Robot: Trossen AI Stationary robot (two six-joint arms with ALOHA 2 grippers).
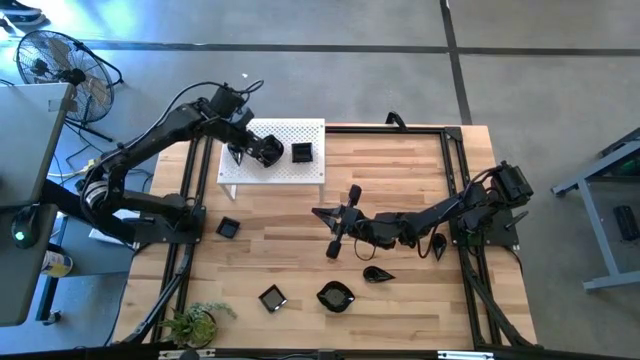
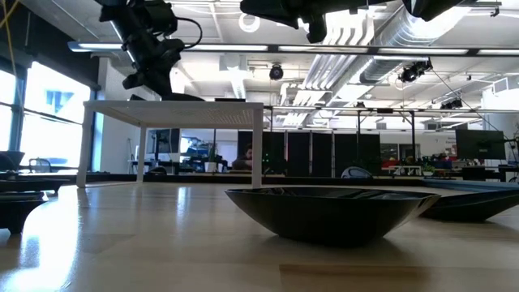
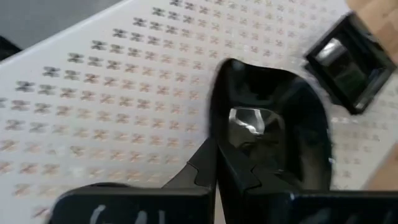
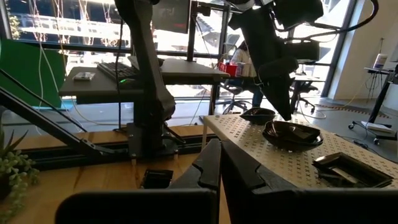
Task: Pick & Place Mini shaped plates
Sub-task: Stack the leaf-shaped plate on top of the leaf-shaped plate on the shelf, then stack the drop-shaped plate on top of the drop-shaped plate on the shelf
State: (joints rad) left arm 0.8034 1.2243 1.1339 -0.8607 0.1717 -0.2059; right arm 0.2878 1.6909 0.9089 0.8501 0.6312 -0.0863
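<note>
Wooden tabletop [image 1: 400, 180] lies bare upper right; I see the left gripper [image 1: 243, 150] pinched shut beside a rounded plate [image 1: 266, 150], long axis diagonal, on the white board [image 1: 300, 133]. Right gripper [image 1: 338, 222] pressed together mid-frame.

No readable text, label, brand, number or sign found in any view, only repeated cross-shaped cut-outs seen on the white perforated board [image 3: 124, 93], faint pale scrawl on the left gripper [image 3: 214, 177] housing left undeciphered

Just ahead of my left claw [image 3: 214, 168], a glossy black dish [image 3: 273, 124] sits on the white board [image 3: 112, 93] patterned with small cutouts; my table [image 1: 400, 170] is pale striped wood.
</note>
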